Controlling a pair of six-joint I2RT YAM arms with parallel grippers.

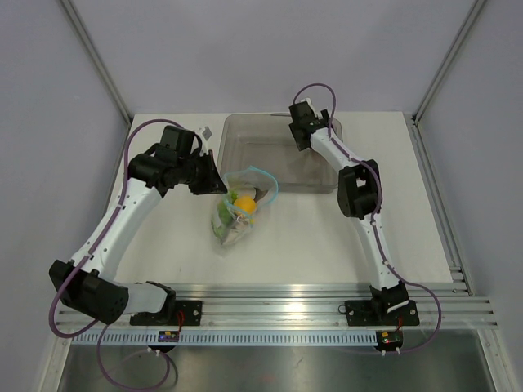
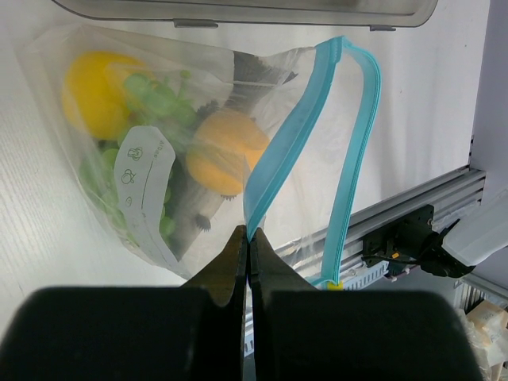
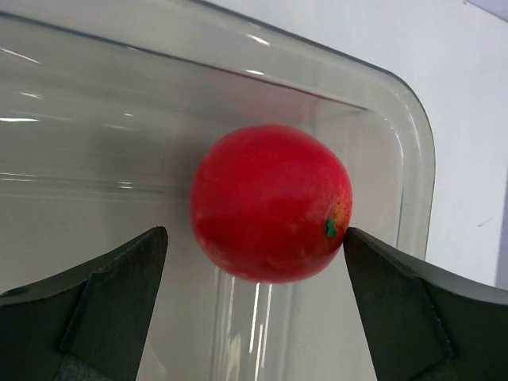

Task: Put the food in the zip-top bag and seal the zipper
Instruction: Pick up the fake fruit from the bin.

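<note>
Clamping the zipper (image 2: 274, 159), left pincer (image 2: 249, 238) grips the icon-labelled bag (image 2: 159, 143); right pincer (image 3: 254, 234) gapes around red fruit (image 3: 270, 202).

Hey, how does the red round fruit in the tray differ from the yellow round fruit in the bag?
The red round toy fruit lies in the rigid grey-clear tray, between the open fingers of the right gripper; the yellow round toy fruit is already inside the clear zip-top bag, beside green grapes. The red one is bare; the yellow one shows through crinkly plastic. Both are smooth and round.

Bright, even light — glare streaks on tray (image 3: 95, 103).
</note>
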